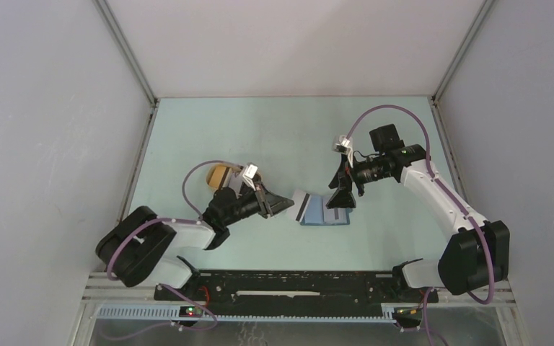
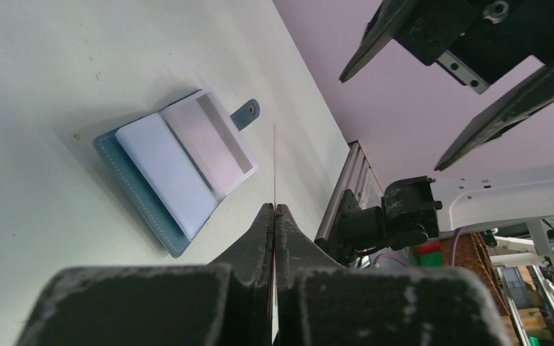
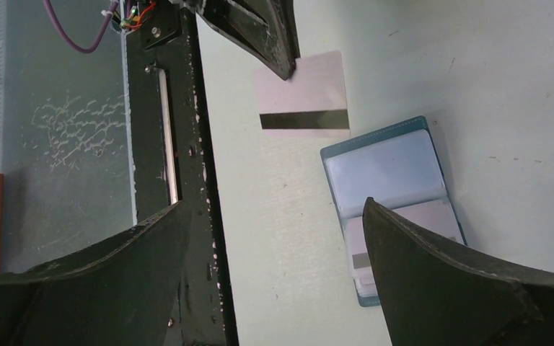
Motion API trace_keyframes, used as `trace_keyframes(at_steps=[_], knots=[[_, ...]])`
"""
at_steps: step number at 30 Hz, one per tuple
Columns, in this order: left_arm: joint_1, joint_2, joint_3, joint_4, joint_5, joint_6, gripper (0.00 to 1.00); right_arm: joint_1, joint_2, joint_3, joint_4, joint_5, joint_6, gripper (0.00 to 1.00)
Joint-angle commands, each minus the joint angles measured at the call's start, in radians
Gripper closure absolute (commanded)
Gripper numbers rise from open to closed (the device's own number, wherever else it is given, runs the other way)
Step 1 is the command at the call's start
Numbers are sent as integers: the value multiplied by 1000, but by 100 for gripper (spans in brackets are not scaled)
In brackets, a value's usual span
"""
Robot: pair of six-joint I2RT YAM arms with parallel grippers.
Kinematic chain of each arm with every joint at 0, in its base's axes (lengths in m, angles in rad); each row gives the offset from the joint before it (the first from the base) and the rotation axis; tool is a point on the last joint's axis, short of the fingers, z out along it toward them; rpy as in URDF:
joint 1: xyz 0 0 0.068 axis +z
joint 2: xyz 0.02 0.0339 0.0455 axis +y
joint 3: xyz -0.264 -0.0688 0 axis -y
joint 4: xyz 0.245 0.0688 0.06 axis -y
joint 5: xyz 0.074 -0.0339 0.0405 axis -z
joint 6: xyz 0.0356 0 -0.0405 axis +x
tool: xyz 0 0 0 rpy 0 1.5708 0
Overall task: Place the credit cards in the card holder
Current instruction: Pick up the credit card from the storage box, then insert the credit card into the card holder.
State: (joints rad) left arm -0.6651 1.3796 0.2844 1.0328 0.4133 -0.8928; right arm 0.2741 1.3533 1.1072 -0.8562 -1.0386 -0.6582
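1. Credit cards: one pale card with a dark stripe is pinched near the middle of a long edge by the left pincer, whose jaws are pressed together on it. A second striped card already sits in a pocket.
2. That pocket belongs to the card holder, which lies open and flat on the table at the centre of the top view.
3. In the top view the holder lies just right of the held card, not touching it. The left arm carries the card, so the insertion looks like its job.
4. The right pincer hangs over the holder, spread wide and gripping nothing.
5. In the right wrist view the card's long side and stripe run across the frame, about parallel with the holder's upper edge.
6. No brand, label or writing is readable on cards or holder.
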Motion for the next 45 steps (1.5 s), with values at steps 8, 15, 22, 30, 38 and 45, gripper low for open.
trace_keyframes(at_steps=[8, 15, 22, 30, 38, 45], knots=[[-71, 132, 50, 100, -96, 10, 100, -9, -2, 10, -12, -5, -18, 3], [-129, 134, 110, -47, -183, 63, 100, -12, 1, 10, -12, -3, -18, 3], [-132, 189, 173, -112, -210, 33, 100, -15, 7, 10, -5, 12, -7, 3], [-135, 278, 272, -191, -227, 3, 100, -31, 50, 9, 31, 105, 54, 4], [-142, 341, 298, -212, -224, -17, 100, -38, 175, 11, 53, 235, 90, 19], [-142, 365, 306, -212, -214, -28, 100, -20, 300, 42, 37, 227, 153, 57]])
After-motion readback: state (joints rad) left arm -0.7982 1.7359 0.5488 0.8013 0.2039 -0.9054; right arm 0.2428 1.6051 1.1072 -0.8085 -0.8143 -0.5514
